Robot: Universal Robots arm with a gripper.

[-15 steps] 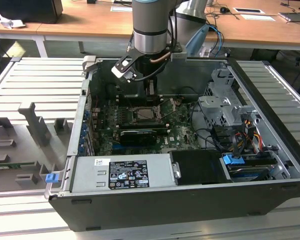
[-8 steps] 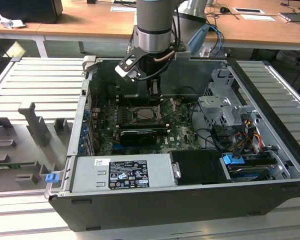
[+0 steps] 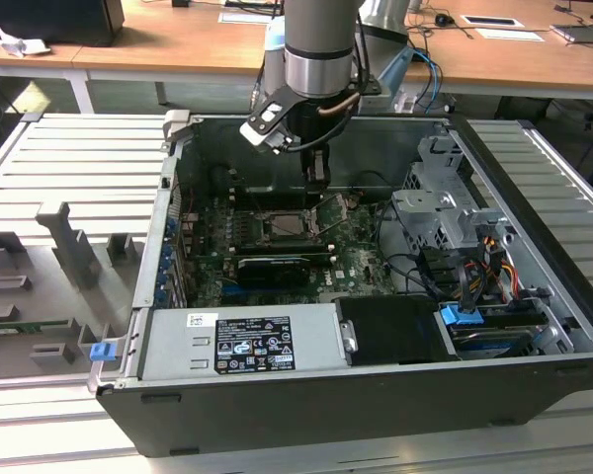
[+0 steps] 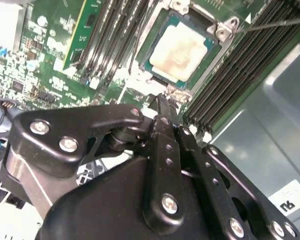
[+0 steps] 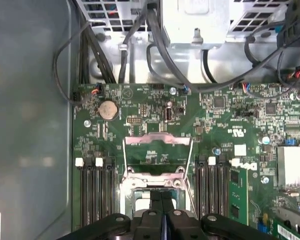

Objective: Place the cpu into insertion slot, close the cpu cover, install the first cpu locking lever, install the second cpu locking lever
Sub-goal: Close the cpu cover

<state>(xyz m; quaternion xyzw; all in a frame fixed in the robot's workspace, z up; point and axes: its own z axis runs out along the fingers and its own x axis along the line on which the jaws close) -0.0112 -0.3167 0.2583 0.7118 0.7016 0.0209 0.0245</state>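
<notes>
Inside the open computer case (image 3: pixel 376 405), the gripper (image 3: pixel 318 180) hangs over the green motherboard (image 3: pixel 361 262). Its fingers are pressed together with nothing visible between them. In the second wrist view the cpu (image 4: pixel 180 47) lies flat, seated in the insertion slot (image 4: pixel 224 31), and the gripper's tips are just beside the slot's edge. In the first wrist view the cpu cover (image 5: pixel 157 140) stands tilted up and open at one side of the slot. Black memory slots (image 4: pixel 115 35) flank the slot on both sides. Thick black cables (image 5: pixel 155 45) loop past the board's edge near a coin battery (image 5: pixel 108 108). A grey drive cage (image 3: pixel 445 212) and a power supply (image 3: pixel 247 336) crowd the case.
</notes>
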